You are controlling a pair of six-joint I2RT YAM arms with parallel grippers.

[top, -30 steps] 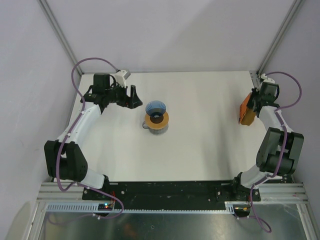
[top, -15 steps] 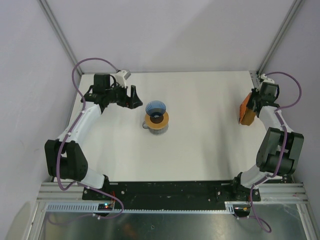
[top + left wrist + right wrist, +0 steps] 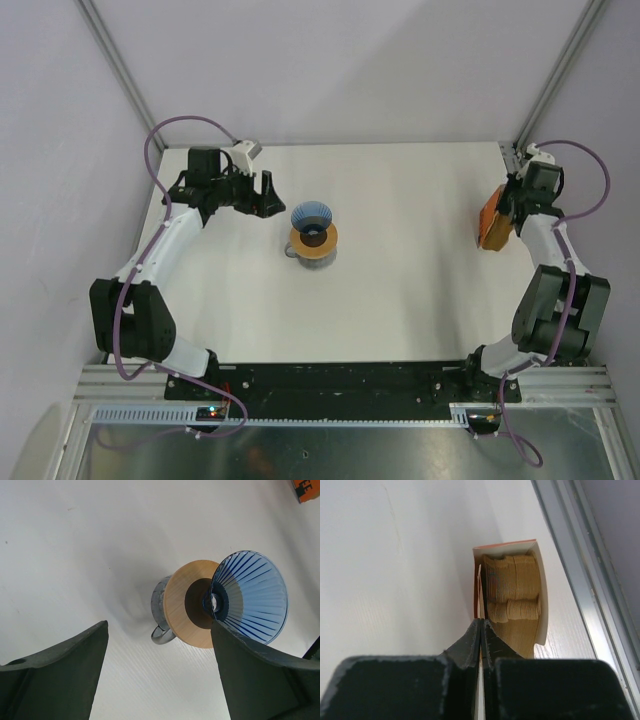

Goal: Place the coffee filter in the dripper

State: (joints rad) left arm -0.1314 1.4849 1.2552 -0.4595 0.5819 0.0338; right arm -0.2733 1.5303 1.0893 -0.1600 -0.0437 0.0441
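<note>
Pick step: right pincer (image 3: 481, 624) gripping coffee filter (image 3: 479, 587) edge, jaws fully closed, box (image 3: 543, 595) directly ahead. Next: likely lifting clear, carrying to dripper (image 3: 313, 216).

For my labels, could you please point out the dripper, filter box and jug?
dripper (image 3: 255, 590): left wrist view, ribbed inner wall
filter box (image 3: 544, 605): right wrist view, white side wall
jug (image 3: 158, 602): left wrist view, glass wall
</note>
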